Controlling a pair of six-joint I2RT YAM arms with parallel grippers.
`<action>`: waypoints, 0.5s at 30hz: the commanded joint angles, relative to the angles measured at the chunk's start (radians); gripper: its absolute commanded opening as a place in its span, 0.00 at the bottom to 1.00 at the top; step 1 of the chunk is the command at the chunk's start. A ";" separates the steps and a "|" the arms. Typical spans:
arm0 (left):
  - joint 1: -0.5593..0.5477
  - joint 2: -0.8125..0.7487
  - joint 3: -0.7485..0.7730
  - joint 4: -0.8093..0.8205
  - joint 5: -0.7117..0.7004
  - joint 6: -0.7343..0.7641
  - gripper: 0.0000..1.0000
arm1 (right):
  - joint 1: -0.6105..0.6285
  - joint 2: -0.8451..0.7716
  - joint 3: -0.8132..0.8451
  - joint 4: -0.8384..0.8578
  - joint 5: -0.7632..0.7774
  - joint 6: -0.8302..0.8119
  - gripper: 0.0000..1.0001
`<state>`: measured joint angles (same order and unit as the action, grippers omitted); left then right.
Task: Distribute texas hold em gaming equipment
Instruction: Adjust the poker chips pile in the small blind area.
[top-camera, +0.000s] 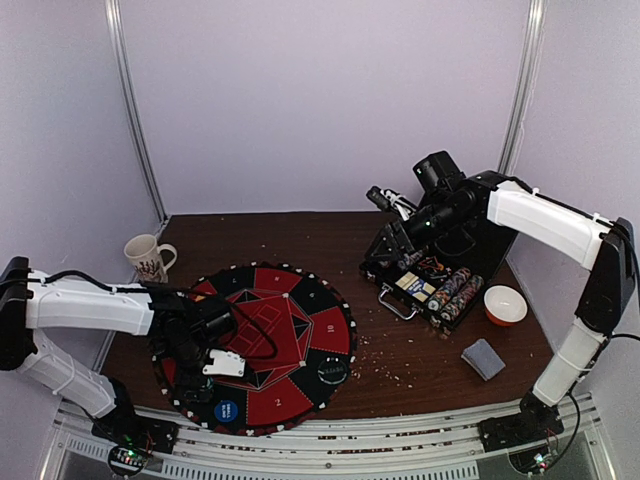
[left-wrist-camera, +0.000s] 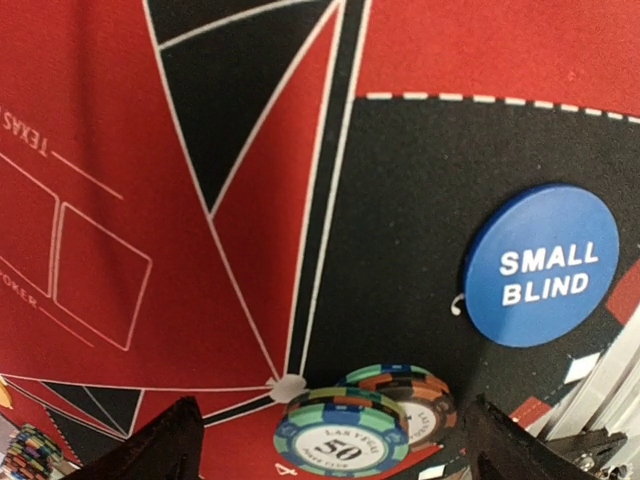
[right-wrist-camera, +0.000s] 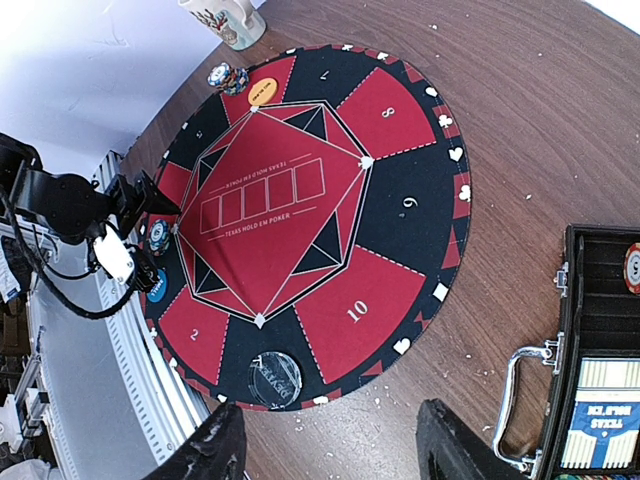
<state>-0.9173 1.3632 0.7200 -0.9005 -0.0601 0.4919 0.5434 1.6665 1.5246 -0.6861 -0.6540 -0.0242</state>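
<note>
A few striped poker chips lie overlapping on the round red-and-black mat. My left gripper hangs open over them, one finger on each side, touching neither. A blue "small blind" disc lies to their right. In the top view that gripper is over the mat's near left. A black dealer disc lies at the mat's near edge, a yellow disc and a chip stack on its far side. My right gripper is open and empty, raised beside the case.
The black hinged case stands open at the right with rows of chips and a card deck. An orange bowl, a grey cloth and a mug stand on the wooden table.
</note>
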 joint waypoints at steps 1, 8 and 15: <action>0.001 -0.008 -0.037 0.056 0.011 -0.011 0.90 | -0.003 0.006 -0.007 -0.003 0.014 -0.016 0.61; 0.001 0.002 -0.051 0.074 -0.030 -0.005 0.71 | -0.004 0.014 -0.001 -0.008 0.014 -0.018 0.61; 0.001 -0.003 -0.055 0.081 -0.002 -0.013 0.44 | -0.009 0.019 -0.001 -0.011 0.020 -0.020 0.61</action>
<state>-0.9173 1.3632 0.6750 -0.8501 -0.0723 0.4808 0.5426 1.6726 1.5246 -0.6861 -0.6498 -0.0315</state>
